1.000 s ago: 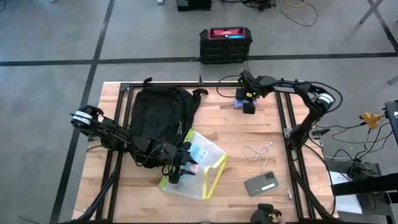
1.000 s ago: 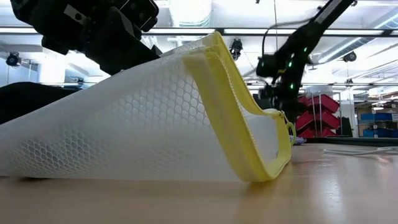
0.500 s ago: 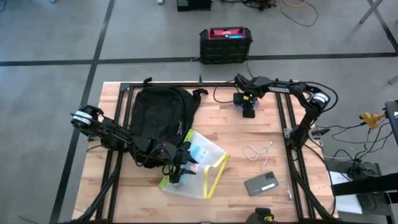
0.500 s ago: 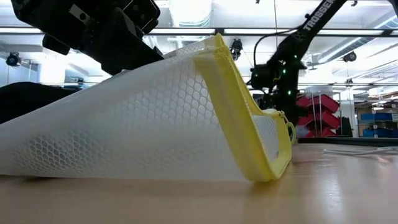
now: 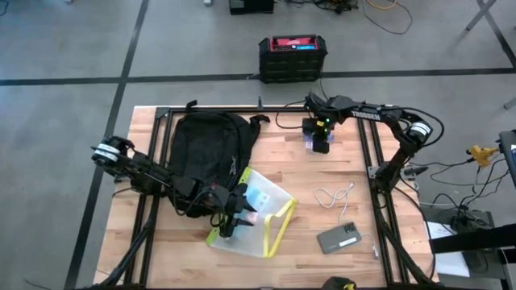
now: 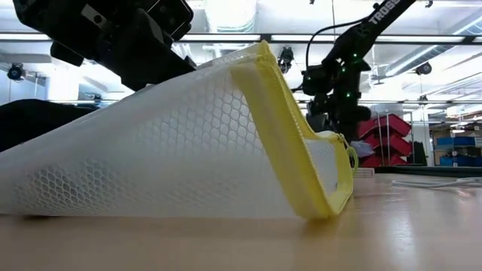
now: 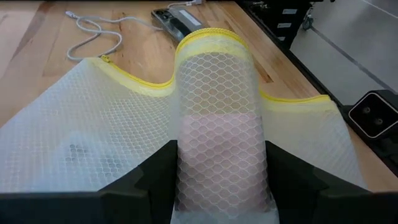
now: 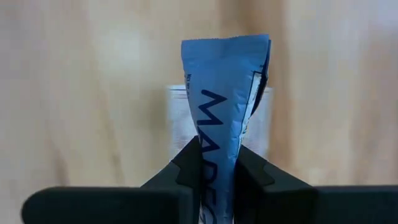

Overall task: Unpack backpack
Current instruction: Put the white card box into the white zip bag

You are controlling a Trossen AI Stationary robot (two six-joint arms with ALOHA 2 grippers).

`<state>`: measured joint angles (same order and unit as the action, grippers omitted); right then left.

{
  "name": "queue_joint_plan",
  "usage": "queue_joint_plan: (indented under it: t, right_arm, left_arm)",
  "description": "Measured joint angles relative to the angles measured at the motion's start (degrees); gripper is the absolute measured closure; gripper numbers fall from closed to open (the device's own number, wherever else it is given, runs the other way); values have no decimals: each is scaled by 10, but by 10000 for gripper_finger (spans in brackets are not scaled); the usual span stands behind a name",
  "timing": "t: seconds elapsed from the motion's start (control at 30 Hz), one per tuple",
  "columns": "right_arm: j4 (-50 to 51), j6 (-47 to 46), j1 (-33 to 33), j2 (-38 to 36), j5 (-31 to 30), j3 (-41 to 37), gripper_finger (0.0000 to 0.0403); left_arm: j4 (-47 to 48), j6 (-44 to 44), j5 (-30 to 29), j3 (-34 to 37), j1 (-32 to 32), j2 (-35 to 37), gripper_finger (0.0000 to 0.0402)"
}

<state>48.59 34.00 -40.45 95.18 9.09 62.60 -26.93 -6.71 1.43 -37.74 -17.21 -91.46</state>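
Note:
The black backpack (image 5: 211, 149) lies flat at the table's far left. Just beyond its near right corner lies a white mesh pouch (image 5: 260, 211) with a yellow zip edge and something pink inside. My left gripper (image 5: 230, 219) is shut on the pouch. In the low view the pouch (image 6: 188, 143) slopes up from the table toward that gripper. My right gripper (image 5: 321, 142) hangs over the table's far right, shut on a blue packet (image 8: 225, 81). A pale printed thing (image 8: 261, 124) lies on the wood under it. My left gripper pinches a bunched fold of the mesh pouch (image 7: 219, 137) between its two fingers (image 7: 163, 171), coming from the backpack's side and slanting down. The held side is raised. The yellow zip edge (image 7: 298, 101) is partly raised and the rest of the pouch lies on the table. My right gripper pinches the blue packet's upper part between its two fingers (image 8: 186, 163), pointing down from above. The packet stands out past the fingertips toward the table. Whether it touches the table, I cannot tell.
A white cable (image 5: 334, 196) and a grey flat device (image 5: 343, 238) lie on the near right of the table. A hard black box with a red top (image 5: 292, 56) stands on the floor beyond the far edge. Bare wood lies between backpack and right gripper.
My right gripper has shifted a little toward the table's left over the far right corner and risen slightly. My left gripper and the pouch have stayed where they were.

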Motion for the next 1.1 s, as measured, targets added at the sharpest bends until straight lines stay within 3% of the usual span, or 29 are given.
queue_joint_plan:
  t: [0.27, 0.43, 0.87, 1.1]
  right_arm:
    - [-50, -23, 4, 3, -22, -43, 304]
    - [-53, -36, 5, 3, -57, -46, 239]
    - [-59, -28, 12, 5, -58, -46, 46]
    - [-96, -14, 12, 52, -85, -45, 21]
  left_arm:
    - [-1, 3, 0, 0, 0, 0, 217]
    - [-1, 2, 1, 0, 0, 0, 219]
    - [0, 2, 1, 0, 0, 0, 216]
    - [0, 2, 1, 0, 0, 0, 217]
